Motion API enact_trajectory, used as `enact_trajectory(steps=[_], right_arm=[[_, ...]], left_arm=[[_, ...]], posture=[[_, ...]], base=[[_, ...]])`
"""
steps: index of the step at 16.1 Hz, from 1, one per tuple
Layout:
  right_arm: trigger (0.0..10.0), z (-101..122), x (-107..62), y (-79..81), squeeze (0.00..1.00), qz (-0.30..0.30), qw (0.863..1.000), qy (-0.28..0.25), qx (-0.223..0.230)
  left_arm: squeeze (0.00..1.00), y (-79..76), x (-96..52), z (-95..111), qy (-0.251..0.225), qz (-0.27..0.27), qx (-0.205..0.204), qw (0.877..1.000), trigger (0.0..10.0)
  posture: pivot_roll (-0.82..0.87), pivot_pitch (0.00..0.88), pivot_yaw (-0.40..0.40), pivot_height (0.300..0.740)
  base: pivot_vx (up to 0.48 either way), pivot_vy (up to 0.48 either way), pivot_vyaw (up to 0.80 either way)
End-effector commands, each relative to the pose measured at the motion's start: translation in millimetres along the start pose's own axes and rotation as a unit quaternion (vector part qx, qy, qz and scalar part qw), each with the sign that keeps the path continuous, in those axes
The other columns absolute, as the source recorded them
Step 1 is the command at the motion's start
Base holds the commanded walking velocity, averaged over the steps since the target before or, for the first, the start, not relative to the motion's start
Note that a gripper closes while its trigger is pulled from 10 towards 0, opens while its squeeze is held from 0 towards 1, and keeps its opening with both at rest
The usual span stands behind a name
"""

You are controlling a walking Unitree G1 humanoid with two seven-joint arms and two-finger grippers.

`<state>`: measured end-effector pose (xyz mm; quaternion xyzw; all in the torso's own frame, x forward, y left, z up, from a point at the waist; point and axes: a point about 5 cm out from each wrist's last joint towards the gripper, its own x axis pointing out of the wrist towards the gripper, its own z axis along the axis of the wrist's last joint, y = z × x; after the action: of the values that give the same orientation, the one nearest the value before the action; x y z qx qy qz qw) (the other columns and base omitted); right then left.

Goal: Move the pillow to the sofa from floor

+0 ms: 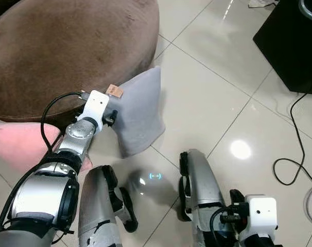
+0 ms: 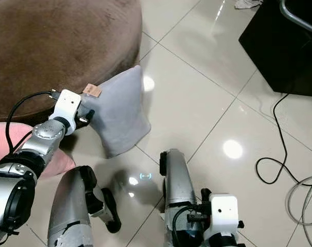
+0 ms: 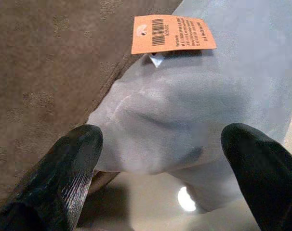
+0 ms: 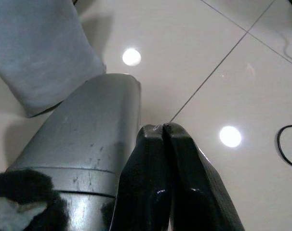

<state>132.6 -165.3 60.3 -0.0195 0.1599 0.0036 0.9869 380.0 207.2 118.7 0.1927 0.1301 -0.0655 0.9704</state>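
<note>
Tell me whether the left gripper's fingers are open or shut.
Open. The left gripper has its two black fingers spread wide either side of the grey pillow, not yet closed on it.

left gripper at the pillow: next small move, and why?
Probably ease the left gripper forward and close on the grey fabric pillow. Its black fingers stand open on either side of the pillow's near corner, not yet pinching it. The pillow leans on the brown sofa, its bottom on the tiled floor. The right gripper hangs idle, shut.

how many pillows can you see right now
2. A grey pillow stands on the tiled floor against the brown sofa, at the left end effector. A pink pillow lies partly behind the left arm.
</note>
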Motion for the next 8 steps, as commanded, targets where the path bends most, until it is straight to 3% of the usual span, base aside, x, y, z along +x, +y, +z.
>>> enact_trajectory(steps=[1, 5, 8], right_arm=[[10.0, -6.6, -10.7, -3.1, 0.00, -0.009, 1.000, 0.022, -0.002], [10.0, -9.0, -30.5, -9.5, 0.00, -0.021, 0.999, 0.036, -0.009], [10.0, -8.6, -54.2, -12.8, 0.00, -0.038, 0.998, 0.047, -0.005]], left_arm=[[0.00, -2.1, -3.0, -15.9, 0.031, 0.001, -0.020, 0.999, 10.0], [0.00, -2.2, -2.6, -17.4, 0.043, 0.016, -0.021, 0.999, 10.0], [0.00, -4.1, -2.2, -18.7, 0.056, 0.015, 0.012, 0.998, 10.0]], posture=[[-0.41, 0.462, 0.002, 0.569], [-0.47, 0.492, -0.013, 0.569], [-0.55, 0.512, -0.027, 0.569]], base=[[0.000, 0.000, 0.00], [0.000, 0.000, 0.00], [0.000, 0.000, 0.00]])
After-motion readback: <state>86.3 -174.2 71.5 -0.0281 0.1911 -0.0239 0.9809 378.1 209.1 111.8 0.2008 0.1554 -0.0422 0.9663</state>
